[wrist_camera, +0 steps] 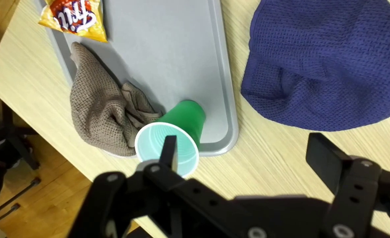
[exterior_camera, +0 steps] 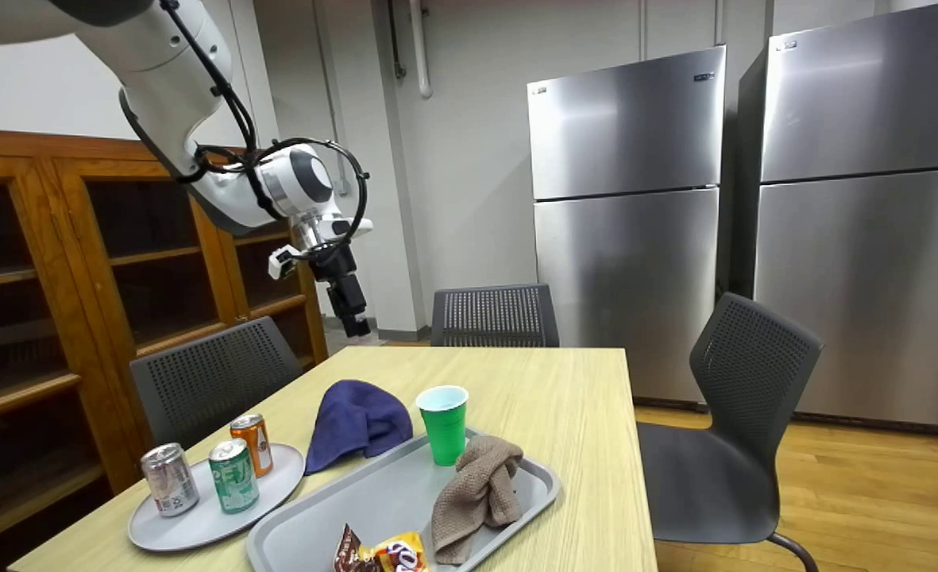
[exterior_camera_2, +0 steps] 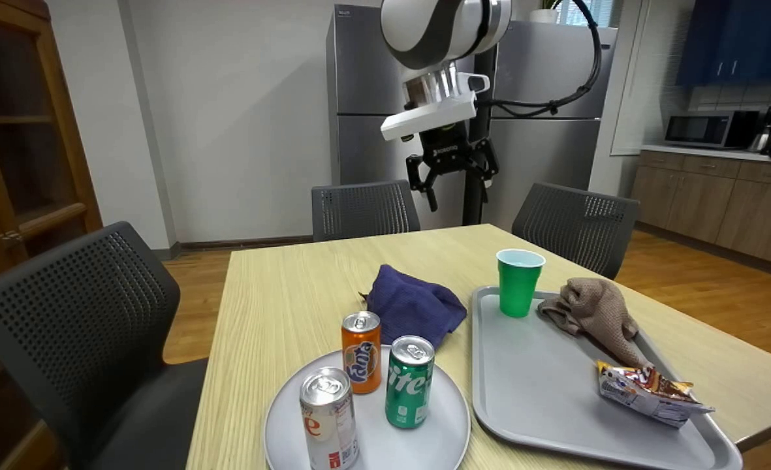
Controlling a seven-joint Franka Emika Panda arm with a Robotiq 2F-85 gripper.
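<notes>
My gripper (wrist_camera: 241, 140) is open and empty, with its black fingers wide apart. It hangs well above the tabletop in both exterior views (exterior_camera: 357, 324) (exterior_camera_2: 459, 201). In the wrist view its left finger overlaps the mouth of a green cup (wrist_camera: 190, 119), but the exterior views show it far above that cup. The cup (exterior_camera_2: 518, 290) stands upright at one end of a grey tray (exterior_camera_2: 542, 378). A brown cloth (wrist_camera: 99, 105) lies crumpled beside the cup, partly over the tray's rim. A dark blue cloth (wrist_camera: 323, 66) lies bunched on the table beside the tray.
A yellow and brown snack bag (exterior_camera_2: 649, 391) lies on the tray. A round grey plate (exterior_camera_2: 447, 444) holds a white can (exterior_camera_2: 330, 418), an orange can (exterior_camera_2: 361, 352) and a green can (exterior_camera_2: 410, 385). Dark chairs (exterior_camera: 492, 316) surround the wooden table (exterior_camera: 532, 381).
</notes>
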